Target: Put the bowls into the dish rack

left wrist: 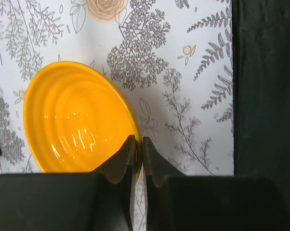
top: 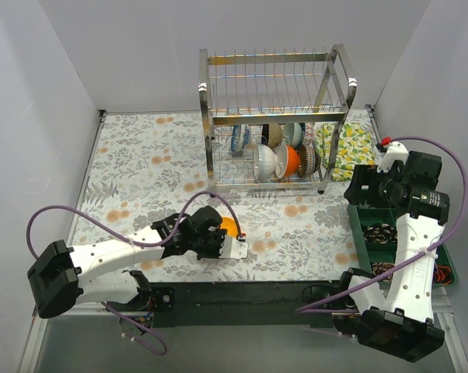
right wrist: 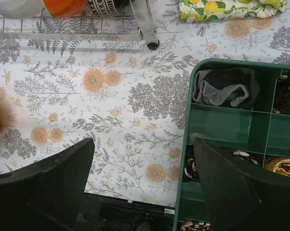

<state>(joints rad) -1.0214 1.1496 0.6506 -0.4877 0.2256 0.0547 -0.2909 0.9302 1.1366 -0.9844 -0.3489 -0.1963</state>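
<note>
My left gripper (top: pixel 225 239) is shut on the rim of a yellow bowl (top: pixel 229 225) near the front middle of the table. In the left wrist view the two fingers (left wrist: pixel 123 159) pinch the right rim of the yellow bowl (left wrist: pixel 72 120), which sits low over the floral cloth. The steel dish rack (top: pixel 273 116) stands at the back middle. Its lower tier holds several bowls, among them a blue-patterned one (top: pixel 238 138), a white one (top: pixel 265 162) and an orange one (top: pixel 291 160). My right gripper (top: pixel 366 186) is open and empty, beside the rack's right end (right wrist: pixel 144 144).
A green compartment tray (top: pixel 357 225) with small items lies at the right; its rim also shows in the right wrist view (right wrist: pixel 183 144). A lemon-print cloth (top: pixel 344 148) lies right of the rack. The rack's front foot (right wrist: pixel 152 45) stands on the floral cloth.
</note>
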